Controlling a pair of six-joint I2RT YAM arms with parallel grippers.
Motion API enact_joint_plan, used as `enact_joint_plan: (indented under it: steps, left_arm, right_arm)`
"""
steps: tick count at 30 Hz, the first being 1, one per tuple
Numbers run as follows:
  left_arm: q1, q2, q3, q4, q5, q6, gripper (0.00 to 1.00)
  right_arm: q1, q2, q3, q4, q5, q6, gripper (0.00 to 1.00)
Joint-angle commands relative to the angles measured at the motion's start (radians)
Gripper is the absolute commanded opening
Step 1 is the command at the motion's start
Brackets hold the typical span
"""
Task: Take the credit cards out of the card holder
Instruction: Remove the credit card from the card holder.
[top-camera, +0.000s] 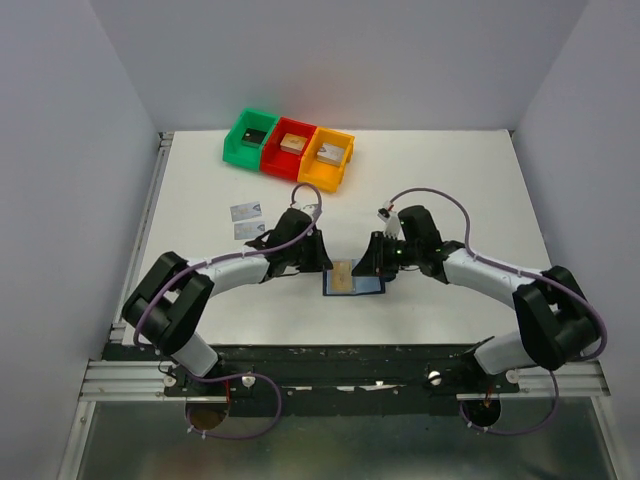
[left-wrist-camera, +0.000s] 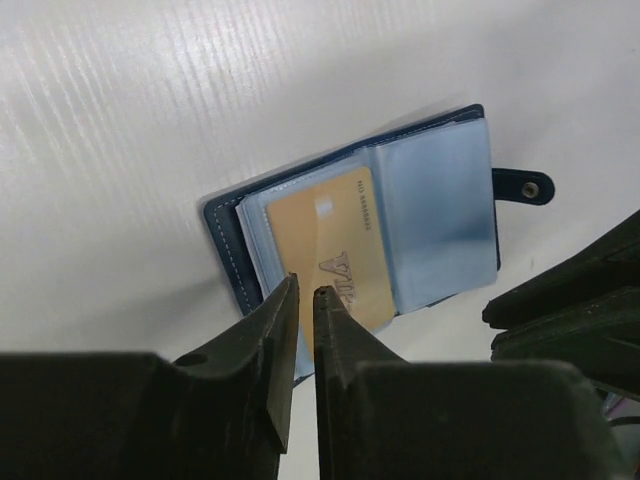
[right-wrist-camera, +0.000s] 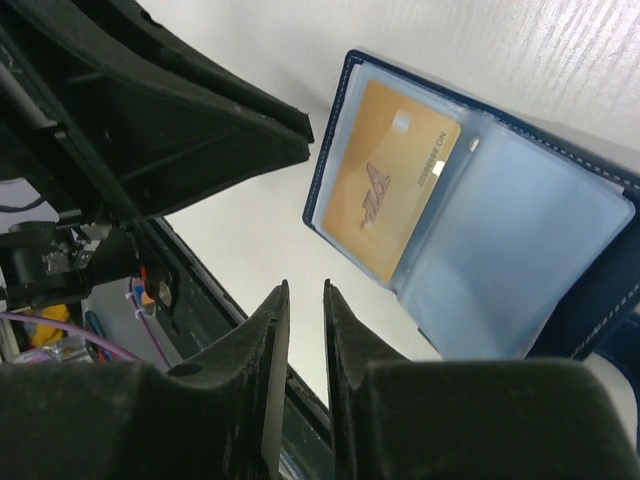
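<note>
The card holder (top-camera: 368, 286) lies spread open on the table between my two arms, navy outside with bluish clear pockets (left-wrist-camera: 440, 220) (right-wrist-camera: 520, 250). A tan-gold credit card (top-camera: 343, 277) (left-wrist-camera: 330, 235) (right-wrist-camera: 395, 190) sits flat in its left pocket. Two silver-grey credit cards (top-camera: 245, 210) (top-camera: 248, 231) lie on the table to the left. My left gripper (left-wrist-camera: 305, 286) (top-camera: 327, 268) hovers by the gold card's left edge, jaws drawn to a thin slit, nothing seen clamped. My right gripper (right-wrist-camera: 306, 287) (top-camera: 373, 267) stands beside the holder's right half, jaws narrowly apart and empty.
Green (top-camera: 250, 138), red (top-camera: 290, 148) and orange (top-camera: 328, 158) bins stand in a row at the back, each with a small block inside. The holder's strap tab (left-wrist-camera: 525, 187) sticks out on its right side. The table's near edge and black rail (right-wrist-camera: 200, 310) lie closer to me than my right gripper.
</note>
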Motion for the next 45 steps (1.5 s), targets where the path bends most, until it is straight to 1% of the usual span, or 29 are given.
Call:
enact_joint_plan:
  steps: [1,2,6,14,15,19,21,23,30,45]
  left_arm:
    - [-0.002,0.030,0.018,-0.019,-0.043,-0.014,0.22]
    - [-0.004,0.034,0.018,-0.017,-0.046,-0.014,0.20]
    - [-0.002,0.060,0.022,-0.022,-0.050,-0.014,0.18]
    - [-0.004,0.091,0.030,-0.040,-0.062,-0.011,0.17]
    - [-0.002,0.092,0.032,-0.040,-0.062,-0.008,0.15]
    - [-0.004,0.103,0.035,-0.039,-0.070,-0.005,0.13]
    - [-0.002,0.106,0.033,-0.040,-0.074,-0.005,0.11]
    - [-0.002,0.109,0.036,-0.068,-0.074,-0.005,0.10]
    - [-0.004,0.109,0.036,-0.071,-0.079,-0.005,0.09]
    - [-0.002,0.109,0.024,-0.051,-0.065,-0.016,0.09]
  right_arm:
    - [0.001,0.093,0.028,0.140,-0.085,0.062,0.27]
    - [0.001,0.120,0.030,0.152,-0.091,0.070,0.28]
    - [0.001,0.189,0.032,0.195,-0.104,0.098,0.28]
    - [-0.001,0.234,0.027,0.175,-0.051,0.088,0.29]
    - [-0.002,0.238,0.027,0.172,-0.045,0.087,0.30]
    - [-0.007,0.249,0.024,0.151,-0.018,0.087,0.31]
    - [-0.011,0.255,0.019,0.149,-0.010,0.085,0.33]
    - [-0.014,0.258,0.016,0.149,-0.007,0.084,0.34]
    - [-0.020,0.280,0.015,0.154,-0.004,0.081,0.38]
    - [-0.025,0.307,-0.014,0.269,-0.068,0.136,0.38]
